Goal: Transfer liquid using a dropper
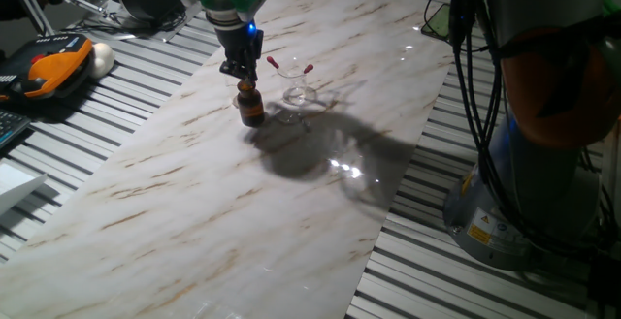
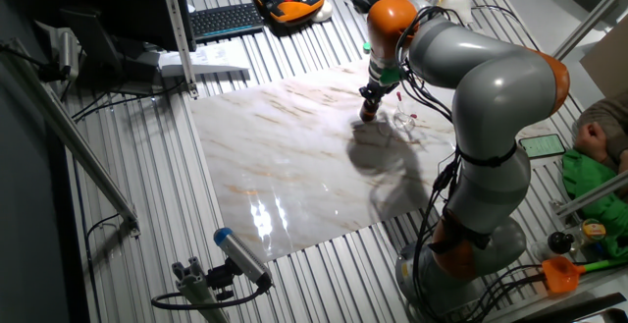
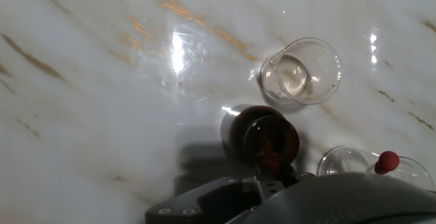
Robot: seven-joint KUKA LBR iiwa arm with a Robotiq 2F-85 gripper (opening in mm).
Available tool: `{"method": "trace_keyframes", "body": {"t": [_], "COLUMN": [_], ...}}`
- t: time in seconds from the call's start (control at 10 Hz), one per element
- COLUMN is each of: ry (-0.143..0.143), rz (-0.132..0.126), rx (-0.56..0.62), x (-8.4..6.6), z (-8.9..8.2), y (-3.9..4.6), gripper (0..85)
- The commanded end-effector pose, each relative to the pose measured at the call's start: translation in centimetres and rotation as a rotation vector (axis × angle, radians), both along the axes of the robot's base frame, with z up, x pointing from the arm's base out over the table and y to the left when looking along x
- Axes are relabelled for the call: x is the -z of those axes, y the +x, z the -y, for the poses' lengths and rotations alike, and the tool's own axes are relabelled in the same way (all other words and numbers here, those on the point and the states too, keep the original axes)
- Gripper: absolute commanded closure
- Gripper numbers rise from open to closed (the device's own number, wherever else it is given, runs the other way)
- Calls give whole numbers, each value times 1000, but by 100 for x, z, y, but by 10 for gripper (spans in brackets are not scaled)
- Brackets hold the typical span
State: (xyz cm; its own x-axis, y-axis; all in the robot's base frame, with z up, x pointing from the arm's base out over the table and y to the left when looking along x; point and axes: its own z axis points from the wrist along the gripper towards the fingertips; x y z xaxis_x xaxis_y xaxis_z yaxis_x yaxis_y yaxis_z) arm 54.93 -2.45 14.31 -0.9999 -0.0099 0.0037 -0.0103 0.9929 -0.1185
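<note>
I saw the gripper point(image 1: 238, 70) over the brown bottle point(image 1: 250, 104), apparently pinching a red-bulbed dropper point(image 3: 271, 159); its glass stem was hidden.

One dropper point(image 3: 272, 157), red bulb up, sits in the open mouth of the brown bottle point(image 1: 251, 105) beneath my gripper point(image 1: 237, 70); two more red-bulbed droppers point(image 1: 273, 62) stand tilted in the clear beaker point(image 1: 299, 94) just beside.

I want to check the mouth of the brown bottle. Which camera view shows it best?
The hand view: it looks down into the brown bottle, large and close, with something red at its mouth. One fixed view shows the bottle only from the side, under the gripper. In the other fixed view it is a tiny dark spot.
</note>
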Motion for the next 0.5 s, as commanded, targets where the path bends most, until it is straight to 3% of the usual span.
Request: {"method": "trace_keyframes", "body": {"t": [0.0, 0.2, 0.4], "ry": [8, 24, 15], "rz": [0, 0, -4], "rx": [-5, -15, -11], "x": [-1, 2, -2], "z": [3, 5, 5], "y": [5, 9, 11], "gripper": [850, 850, 850]}}
